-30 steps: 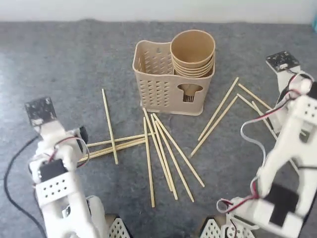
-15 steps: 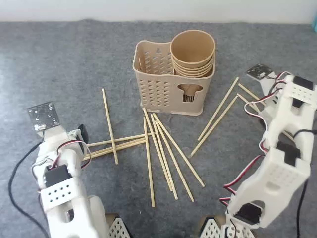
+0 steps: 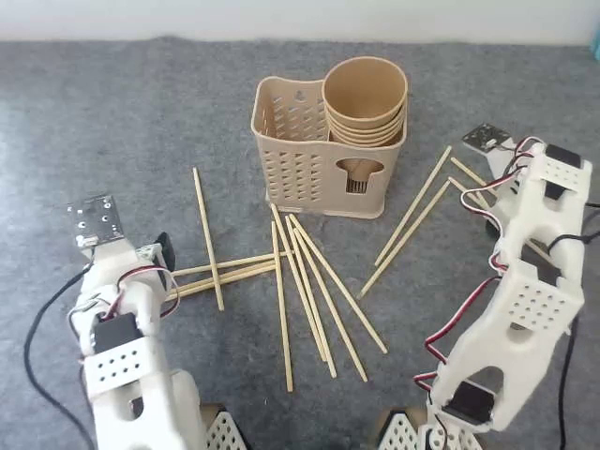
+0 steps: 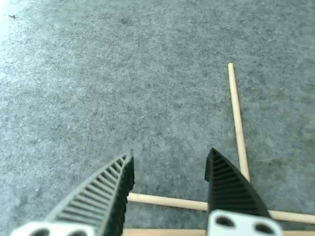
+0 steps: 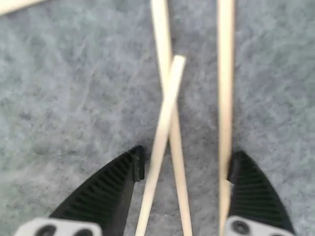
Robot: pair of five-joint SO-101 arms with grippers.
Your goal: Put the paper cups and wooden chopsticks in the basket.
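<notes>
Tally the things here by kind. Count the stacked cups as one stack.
Basket: 1
Stack of paper cups: 1
Loose chopsticks: at least 13, since overlaps hide some
Total: at least 15

Right gripper (image 5: 188,161) over grey carpet (image 5: 74,98), jaws spread wide. Black ribbed fingers (image 5: 106,189) point along sticks.

Between fingers: two wooden chopsticks crossing in narrow X. Long chopstick (image 5: 162,44) runs on well past fingertips. Blunt-ended chopstick (image 5: 172,86) appears to lie on top, its cut end just beyond crossing.

Third chopstick (image 5: 225,73) nearly parallel to long one, just beside crossed pair, passing along inner edge of one finger; contact unclear.

Fourth chopstick (image 5: 12,5) well apart from others, cut off by view edge.
</notes>
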